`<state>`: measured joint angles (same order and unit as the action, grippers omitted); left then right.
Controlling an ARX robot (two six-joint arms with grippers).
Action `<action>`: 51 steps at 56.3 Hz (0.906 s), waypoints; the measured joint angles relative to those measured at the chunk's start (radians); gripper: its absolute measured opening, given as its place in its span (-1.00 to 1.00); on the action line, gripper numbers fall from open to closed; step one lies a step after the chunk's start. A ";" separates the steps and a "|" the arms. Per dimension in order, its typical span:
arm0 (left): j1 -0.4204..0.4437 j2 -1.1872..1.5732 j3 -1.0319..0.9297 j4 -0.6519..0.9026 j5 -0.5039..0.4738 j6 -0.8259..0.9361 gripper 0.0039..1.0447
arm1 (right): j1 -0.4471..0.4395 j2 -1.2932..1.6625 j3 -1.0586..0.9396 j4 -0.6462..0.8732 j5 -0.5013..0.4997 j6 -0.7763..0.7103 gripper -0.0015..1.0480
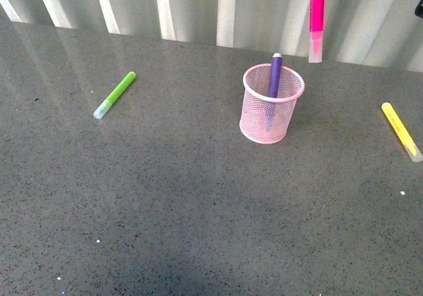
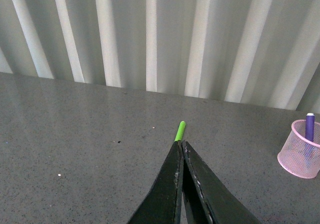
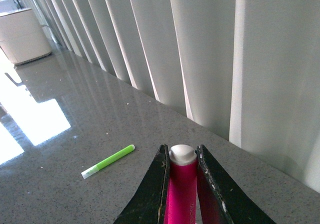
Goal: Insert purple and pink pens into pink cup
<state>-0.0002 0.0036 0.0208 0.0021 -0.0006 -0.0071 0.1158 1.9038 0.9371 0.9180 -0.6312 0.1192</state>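
The magenta-pink felt-tip pen was seen clamped between the jaws of the right gripper, its pale end showing at the fingertips, and it was hung upright with its clear cap pointing down. The light pink wire-mesh cup was found well below that gripper and offset toward the left arm's side, so the pen was not lined up over the opening. The dark purple pen was stood inside the cup, leaned against the far rim. The left gripper was closed with nothing between its jaws, and the lime-green marker was seen just beyond its tips on the grey speckled table. A yellow marker was left lying off to the right gripper's outer side. If the pen were let go from here, the cup would probably be missed. If the descent were made without enough sideways correction, the rim or the purple pen could be struck by the cap, and so light a cup could be tipped.
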 joint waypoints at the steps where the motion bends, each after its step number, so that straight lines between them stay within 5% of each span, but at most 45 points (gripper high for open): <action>1: 0.000 0.000 0.000 0.000 0.000 0.000 -0.93 | 0.001 0.005 0.004 0.001 0.000 0.002 -0.79; 51: 0.000 0.000 0.000 0.000 0.000 0.000 -0.93 | 0.064 0.277 0.166 0.011 0.007 0.020 -0.79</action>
<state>-0.0002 0.0036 0.0208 0.0021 -0.0006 -0.0071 0.1799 2.1807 1.1030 0.9291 -0.6239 0.1394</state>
